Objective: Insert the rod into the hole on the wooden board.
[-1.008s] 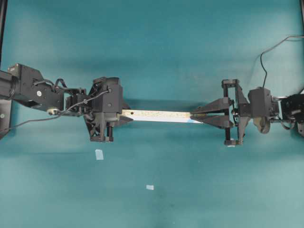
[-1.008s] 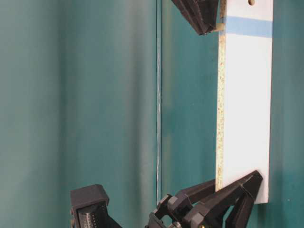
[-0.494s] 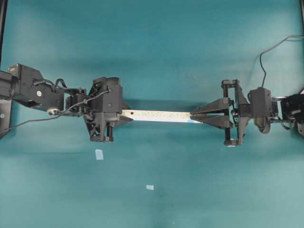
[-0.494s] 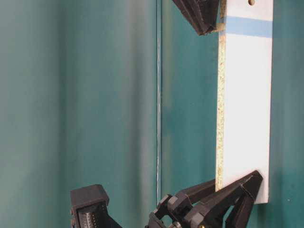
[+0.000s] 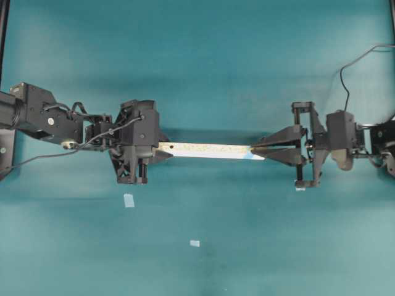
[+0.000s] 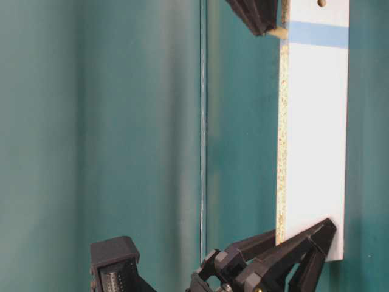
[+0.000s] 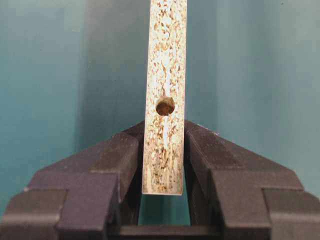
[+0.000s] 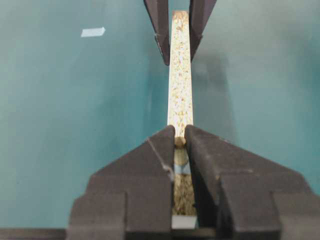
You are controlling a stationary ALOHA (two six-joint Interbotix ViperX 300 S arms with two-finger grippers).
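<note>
One wooden board [image 5: 207,150] — lengthwise between claws, rod [image 8: 179,141] perhaps upright.

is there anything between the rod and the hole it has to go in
Nothing visible is in the way. The right gripper pinches the rod right over the board edge by the blue mark; the hole itself is hidden there.

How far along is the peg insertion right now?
Done: the left gripper clamps the wooden board on edge. In hand: the right gripper pinches the rod against the speckled edge by the blue mark. Left: seating it in the hole.
</note>
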